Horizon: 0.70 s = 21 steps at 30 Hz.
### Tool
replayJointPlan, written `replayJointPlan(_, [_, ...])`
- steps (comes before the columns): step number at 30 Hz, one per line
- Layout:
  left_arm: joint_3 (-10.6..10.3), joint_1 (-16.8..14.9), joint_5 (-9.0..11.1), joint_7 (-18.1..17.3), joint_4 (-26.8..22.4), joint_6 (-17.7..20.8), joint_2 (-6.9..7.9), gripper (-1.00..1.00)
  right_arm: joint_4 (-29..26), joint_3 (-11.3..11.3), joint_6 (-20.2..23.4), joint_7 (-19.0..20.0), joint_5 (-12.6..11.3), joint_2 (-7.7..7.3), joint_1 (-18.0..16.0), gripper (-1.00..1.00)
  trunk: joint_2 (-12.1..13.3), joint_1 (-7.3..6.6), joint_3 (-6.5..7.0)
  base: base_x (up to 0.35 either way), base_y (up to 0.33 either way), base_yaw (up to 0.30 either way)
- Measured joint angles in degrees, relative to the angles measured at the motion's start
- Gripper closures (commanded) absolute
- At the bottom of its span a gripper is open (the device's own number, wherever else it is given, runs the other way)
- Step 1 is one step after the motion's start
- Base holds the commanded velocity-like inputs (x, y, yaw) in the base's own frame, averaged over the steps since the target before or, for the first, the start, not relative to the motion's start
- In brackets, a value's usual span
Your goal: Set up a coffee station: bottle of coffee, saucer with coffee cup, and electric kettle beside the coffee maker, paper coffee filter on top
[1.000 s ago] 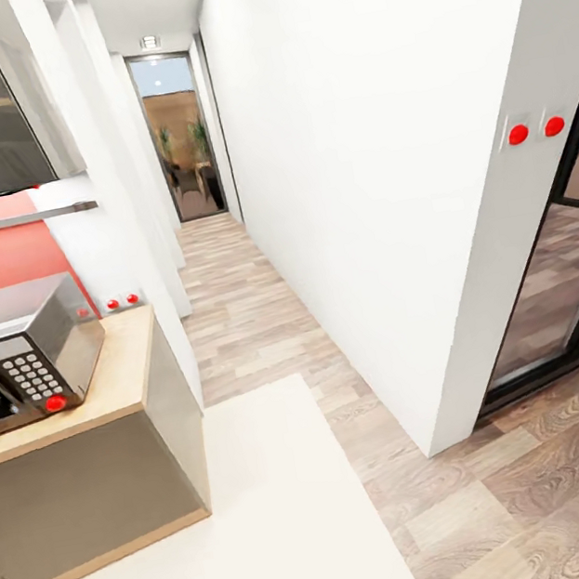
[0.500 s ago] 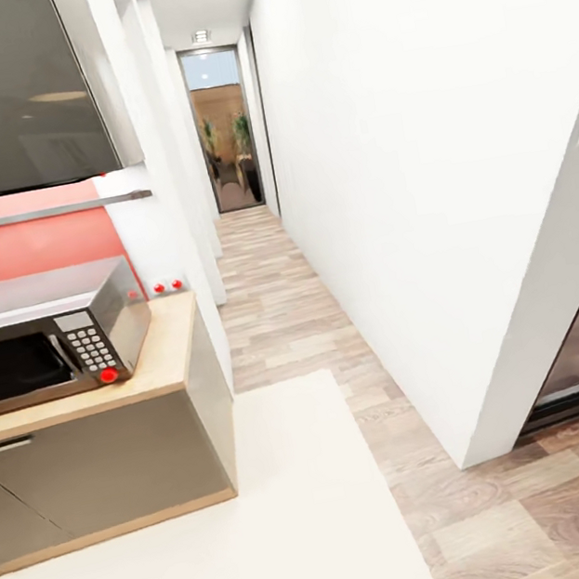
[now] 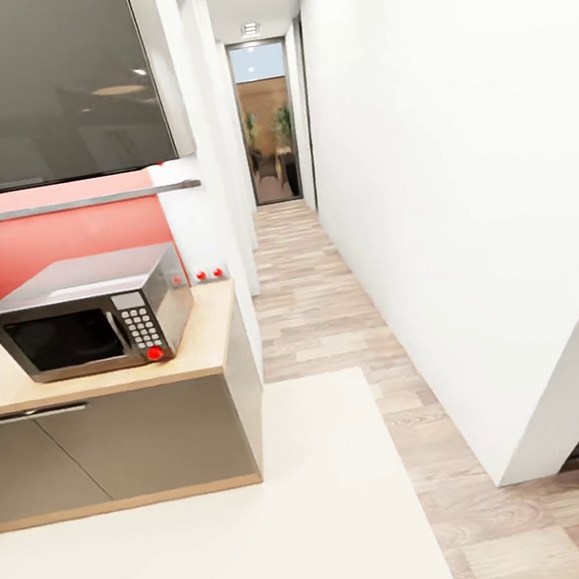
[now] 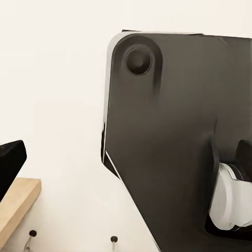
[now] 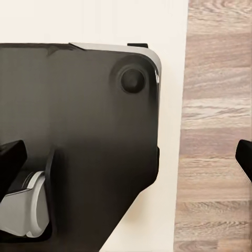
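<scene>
The countertop point(image 3: 206, 341) ends at left of the head view, its square end facing an open corridor point(image 3: 311, 276) of wood floor. A microwave point(image 3: 91, 313) sits on it, set back from the front edge. Above runs the thin shelf point(image 3: 77, 202), under dark cabinets point(image 3: 39, 86). A pale rug point(image 3: 274, 537) lies below, meeting the cabinet base. A white wall point(image 3: 461, 185) bounds the right. Both wrist views show dark fingertips point(image 5: 245, 155) at the picture edges, probably spread wide; I cannot tell.
</scene>
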Motion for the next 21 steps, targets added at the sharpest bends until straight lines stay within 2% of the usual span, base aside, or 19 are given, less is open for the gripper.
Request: replayJointPlan(21, [0.02,0.00,-0.01,0.00,-0.08,0.00,0.00,-1.00,0.02,0.02,0.04,0.00,0.00,0.00,0.00,-1.00,0.00,0.00,0.00,0.000,0.000,0.278])
